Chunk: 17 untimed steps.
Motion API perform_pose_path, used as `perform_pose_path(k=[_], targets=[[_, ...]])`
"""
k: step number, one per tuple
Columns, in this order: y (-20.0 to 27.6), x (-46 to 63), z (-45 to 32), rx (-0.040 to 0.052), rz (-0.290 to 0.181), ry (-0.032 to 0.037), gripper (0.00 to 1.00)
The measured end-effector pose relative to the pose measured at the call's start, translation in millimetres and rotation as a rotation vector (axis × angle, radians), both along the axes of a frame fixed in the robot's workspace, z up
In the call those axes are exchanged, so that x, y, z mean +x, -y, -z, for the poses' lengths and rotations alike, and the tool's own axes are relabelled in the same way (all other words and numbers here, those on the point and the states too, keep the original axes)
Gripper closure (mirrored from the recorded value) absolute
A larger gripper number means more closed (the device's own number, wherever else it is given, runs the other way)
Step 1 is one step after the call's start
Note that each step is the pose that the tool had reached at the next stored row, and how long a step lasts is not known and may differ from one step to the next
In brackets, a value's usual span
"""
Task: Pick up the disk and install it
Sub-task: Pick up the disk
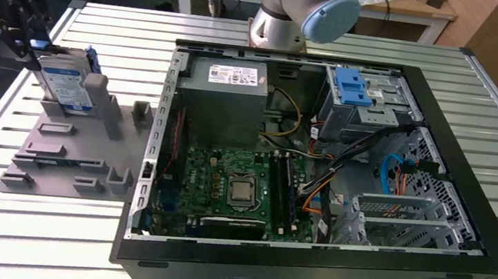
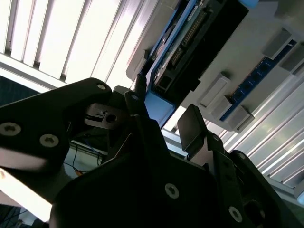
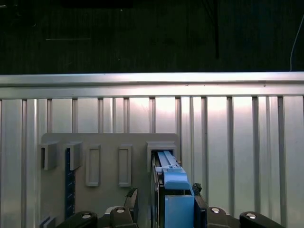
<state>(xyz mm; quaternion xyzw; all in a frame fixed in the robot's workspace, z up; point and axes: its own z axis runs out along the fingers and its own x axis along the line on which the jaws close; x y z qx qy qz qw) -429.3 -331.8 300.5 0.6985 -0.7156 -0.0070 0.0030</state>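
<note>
Surface: a ribbed aluminium workbench (image 1: 36, 228) in a workshop, with desks and cables behind it.

Pincer: the black two-fingered pincer (image 3: 165, 194) hangs at the bench's corner. Its fingers are spread, one on each side of the disk's upper end, and appear to be pinching nothing.

Disk: the flat silver hard drive with a blue-and-white label and blue plastic rail frame (image 1: 63, 85) stands on edge just below the pincer. Its lower end sits in a slot of the pale grey plastic holder (image 1: 62, 154).

Why upright: the holder seems meant to offer the drive's thin edge to the fingers, leaving its broad faces free for the pads.

Case: the open black computer case (image 1: 464, 204) lies on its side, well apart from the pincer toward the exterior view's right. Its panel is off, presumably so the bays can be reached from above.

First wrist view: looks straight down the blue rail (image 3: 167, 161) and shows the disk running between the fingers (image 3: 197, 190), closer to one of them.

Second wrist view: shows the drive's connector end (image 2: 190, 42) and a strip of light between the blue frame and one pad (image 2: 192, 126).

Exterior view: adds the case, the bright blue plastic latch (image 1: 354, 88) and the grey metal box (image 1: 225, 99) inside it.
</note>
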Motion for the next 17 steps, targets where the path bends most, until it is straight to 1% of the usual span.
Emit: perform_pose_path(k=[13, 17], targets=[[-3.5, -1.0, 5.1, 0.0001, 0.0, 0.0, 0.46], [-3.8, -1.6, 7.4, 0.0002, 0.0, 0.0001, 0.46]])
